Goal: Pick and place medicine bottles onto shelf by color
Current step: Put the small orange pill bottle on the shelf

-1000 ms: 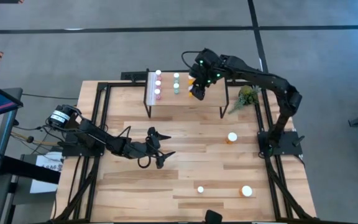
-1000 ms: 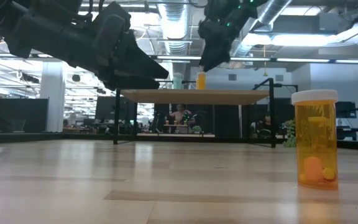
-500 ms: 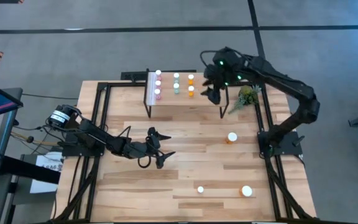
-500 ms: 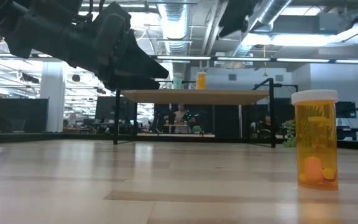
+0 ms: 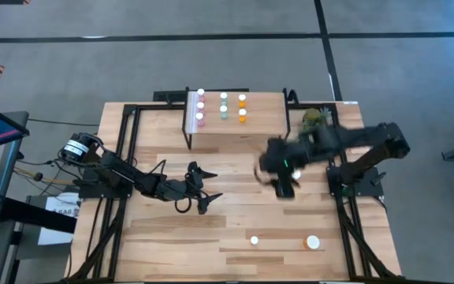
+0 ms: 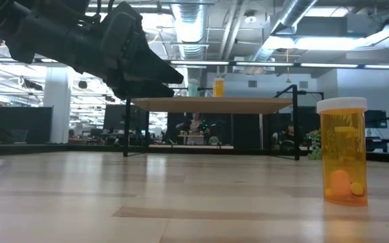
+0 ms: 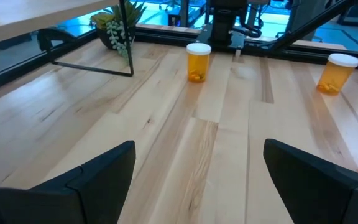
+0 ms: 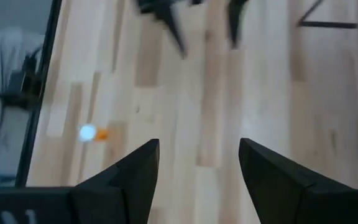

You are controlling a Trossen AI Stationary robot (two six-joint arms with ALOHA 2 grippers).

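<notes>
The shelf [image 5: 235, 120] stands at the table's far edge and bears pink [image 5: 200, 105], teal [image 5: 223, 105] and orange medicine bottles [image 5: 242, 106], upright in three rows. On the tabletop stand a wide orange bottle [image 7: 197, 61], another [image 5: 312, 242] near the front right, and a small one [image 5: 254, 241]. My right gripper [image 8: 197, 149] hangs open and blurred above the table's right middle [image 5: 277, 183], with nothing between its fingers. My left gripper [image 5: 203, 188] is open over the table's middle, well short of any bottle [image 7: 197, 155].
A small green plant [image 5: 314, 118] sits right of the shelf. Black frame rails run along the table's edges [image 5: 128, 158]. The right arm's base [image 5: 353, 177] stands at the right edge. Bare wood lies between the two grippers and toward the near edge.
My right gripper has swung away from the shelf's right end, toward the table's near edge and out over the right middle, rolling as it went and leaving the low view. Two orange bottles stand where it was. The left arm has kept still.
</notes>
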